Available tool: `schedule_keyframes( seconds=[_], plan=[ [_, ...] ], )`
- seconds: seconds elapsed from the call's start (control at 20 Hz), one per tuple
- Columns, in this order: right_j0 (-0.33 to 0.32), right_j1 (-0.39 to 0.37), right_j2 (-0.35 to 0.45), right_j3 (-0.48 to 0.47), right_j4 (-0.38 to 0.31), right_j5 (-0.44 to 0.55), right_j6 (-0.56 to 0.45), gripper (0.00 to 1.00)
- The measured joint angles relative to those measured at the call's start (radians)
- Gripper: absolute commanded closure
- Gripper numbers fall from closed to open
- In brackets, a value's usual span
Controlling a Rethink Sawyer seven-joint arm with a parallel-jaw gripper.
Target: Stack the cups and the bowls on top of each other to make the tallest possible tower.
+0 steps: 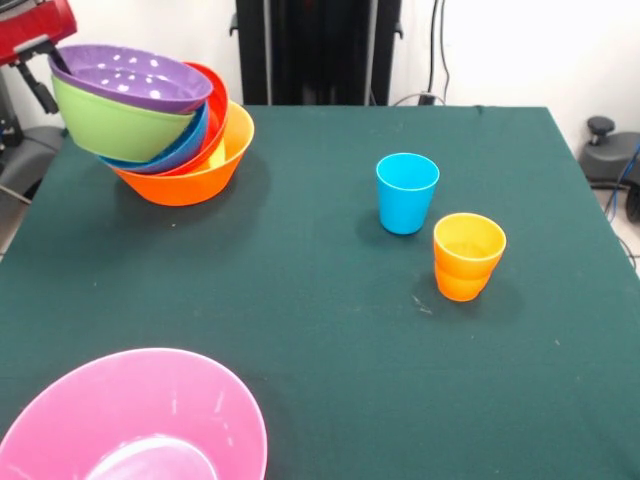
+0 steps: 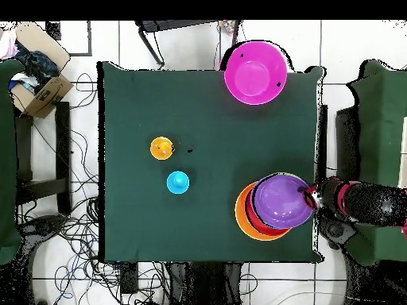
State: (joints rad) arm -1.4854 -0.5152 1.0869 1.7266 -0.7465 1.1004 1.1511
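My front camera sits low at the table's (image 1: 330, 330) near edge, facing the pedestal (image 1: 318, 50) across the cloth; the near corners fall outside its picture. My overhead camera hangs high, looking straight down, taking in the whole table (image 2: 207, 103) and the floor around it. Both share the tabletop, turned half round: the front view's near-left corner is the overhead's top right.

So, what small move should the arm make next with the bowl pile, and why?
Probably ease the purple bowl level into the tower before letting go. The gripper is at the purple bowl's rim on the table's edge side, and the upper bowls lean that way, overhanging the orange base bowl. The gripper is not fully shut. The pink bowl and the cups stand apart.
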Motion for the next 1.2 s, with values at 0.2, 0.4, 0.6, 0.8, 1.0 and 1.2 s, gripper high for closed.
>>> schedule_keyframes(
  seconds=[0.2, 0.4, 0.6, 0.8, 1.0, 1.2],
  plan=[
    [0.015, -0.025, -0.004, 0.001, 0.0, 0.019, 0.0, 1.0],
    [0.032, -0.036, -0.008, 0.005, 0.0, 0.024, 0.0, 1.0],
    [0.052, -0.035, -0.011, 0.01, 0.0, 0.024, 0.0, 1.0],
    [0.073, -0.035, -0.011, 0.018, 0.001, 0.024, 0.0, 1.0],
    [0.093, -0.035, -0.013, 0.03, 0.0, 0.024, 0.0, 1.0],
    [0.124, -0.035, -0.024, 0.035, 0.001, 0.023, 0.0, 1.0]
  ],
)
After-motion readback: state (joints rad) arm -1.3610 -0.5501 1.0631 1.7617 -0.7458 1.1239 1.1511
